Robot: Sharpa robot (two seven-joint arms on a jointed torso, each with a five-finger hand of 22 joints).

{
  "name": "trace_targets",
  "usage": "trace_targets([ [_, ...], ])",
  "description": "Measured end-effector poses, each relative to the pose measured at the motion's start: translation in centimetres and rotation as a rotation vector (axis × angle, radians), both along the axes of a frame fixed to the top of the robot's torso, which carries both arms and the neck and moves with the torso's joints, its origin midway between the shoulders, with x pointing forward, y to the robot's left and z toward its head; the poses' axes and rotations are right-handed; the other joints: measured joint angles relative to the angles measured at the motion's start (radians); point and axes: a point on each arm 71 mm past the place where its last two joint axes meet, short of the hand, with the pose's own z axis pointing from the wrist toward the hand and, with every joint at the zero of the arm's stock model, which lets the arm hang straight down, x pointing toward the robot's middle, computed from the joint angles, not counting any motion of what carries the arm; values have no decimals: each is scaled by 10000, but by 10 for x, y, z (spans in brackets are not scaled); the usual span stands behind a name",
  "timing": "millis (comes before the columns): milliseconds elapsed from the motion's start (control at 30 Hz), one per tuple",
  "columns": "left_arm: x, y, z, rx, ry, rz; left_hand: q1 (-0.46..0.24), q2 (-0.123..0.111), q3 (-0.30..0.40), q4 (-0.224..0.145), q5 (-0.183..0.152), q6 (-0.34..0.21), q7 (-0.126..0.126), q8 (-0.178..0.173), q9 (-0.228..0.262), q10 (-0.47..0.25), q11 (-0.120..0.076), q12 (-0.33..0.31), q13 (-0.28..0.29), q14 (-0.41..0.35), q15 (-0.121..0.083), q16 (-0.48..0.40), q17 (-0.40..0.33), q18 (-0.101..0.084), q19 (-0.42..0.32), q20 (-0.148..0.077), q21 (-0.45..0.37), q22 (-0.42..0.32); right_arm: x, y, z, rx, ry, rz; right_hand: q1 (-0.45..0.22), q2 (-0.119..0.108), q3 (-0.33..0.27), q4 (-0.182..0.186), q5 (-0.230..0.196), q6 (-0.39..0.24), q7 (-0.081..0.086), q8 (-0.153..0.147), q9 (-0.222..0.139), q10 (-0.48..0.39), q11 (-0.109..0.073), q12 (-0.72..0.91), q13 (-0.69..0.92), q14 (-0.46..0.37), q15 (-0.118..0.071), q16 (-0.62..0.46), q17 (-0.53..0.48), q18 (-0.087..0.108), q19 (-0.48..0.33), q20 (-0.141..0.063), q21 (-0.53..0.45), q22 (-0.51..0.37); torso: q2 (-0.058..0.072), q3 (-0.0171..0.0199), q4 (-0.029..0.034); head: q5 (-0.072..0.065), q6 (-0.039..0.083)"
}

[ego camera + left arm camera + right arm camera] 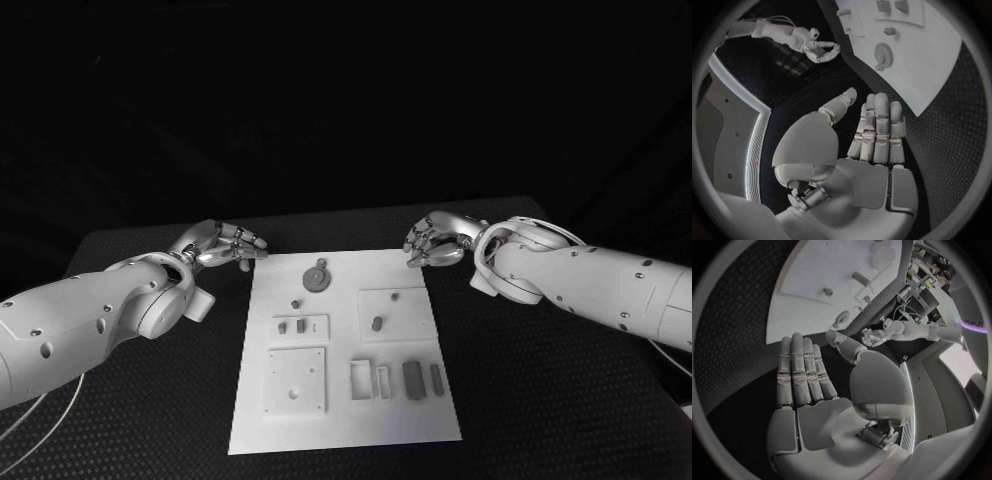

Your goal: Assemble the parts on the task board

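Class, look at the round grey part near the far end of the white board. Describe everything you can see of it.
The round grey part is a flat disc with a small tab at its far edge, darker than the white board it lies flat on. The left wrist view suggests a toothed rim, like a gear. It sits near the board's far end, roughly midway between the left hand and the right hand. Neither hand touches it. A smaller grey piece lies just nearer, apart from it.
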Motion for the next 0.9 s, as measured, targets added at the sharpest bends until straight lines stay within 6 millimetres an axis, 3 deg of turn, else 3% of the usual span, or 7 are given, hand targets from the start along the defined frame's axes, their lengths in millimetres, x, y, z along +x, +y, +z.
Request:
trace_targets([
  [33, -1, -1, 1, -258, 48, 23, -78, -3, -16, -16, 0, 0, 0, 0, 10, -90, 19, 0, -17, -62, 62, -169, -76, -104, -75, -1, -87, -34, -2, 3, -2, -209, -50, 146, 52, -53, 106, 20, -101, 77, -5, 0, 0, 146, -19, -147, -30, 94, -26, 0, 14, 2, 92, -40, 0, 8, 1, -3, 0, -1, 5],
  [267, -6, -12, 3, -1458, 232, -71, -207, 50, -124, -42, 0, -178, 108, 0, 30, -796, 307, 0, -253, -646, 541, -1581, -665, -190, -621, 51, -741, -279, -17, 20, -15, -1668, -533, 1003, 258, -263, 647, 291, -622, 241, -100, 36, -18, 627, -63, -977, -141, 427, -148, 0, 91, -4, 427, -196, 60, 71, 1, -21, -5, 54, 41],
  [633, -6, -14, 5, -2083, 228, 26, -246, 89, -179, -43, 0, -178, 108, -1, 51, -797, 306, 0, -304, -571, 649, -1991, -765, -190, -655, 87, -816, -301, -31, 40, -32, -2918, -1129, 1605, 378, -618, 1064, 515, -956, 394, -182, 36, -33, 860, -10, -1696, -176, 570, -220, 0, 150, -7, 585, -211, 60, 156, 0, -20, 4, 154, 3],
  [900, -6, -13, 5, -2260, 245, 106, -246, 89, -179, -43, 0, -178, 108, 0, 50, -797, 305, 0, -303, -570, 649, -2031, -764, -190, -654, 88, -816, -301, -36, 49, -37, -3306, -1368, 1783, 378, -618, 1093, 544, -956, 406, -194, 36, -33, 931, -10, -1771, -185, 570, -220, -47, 149, -5, 584, -211, 60, 165, 0, -15, 4, 191, -46],
])
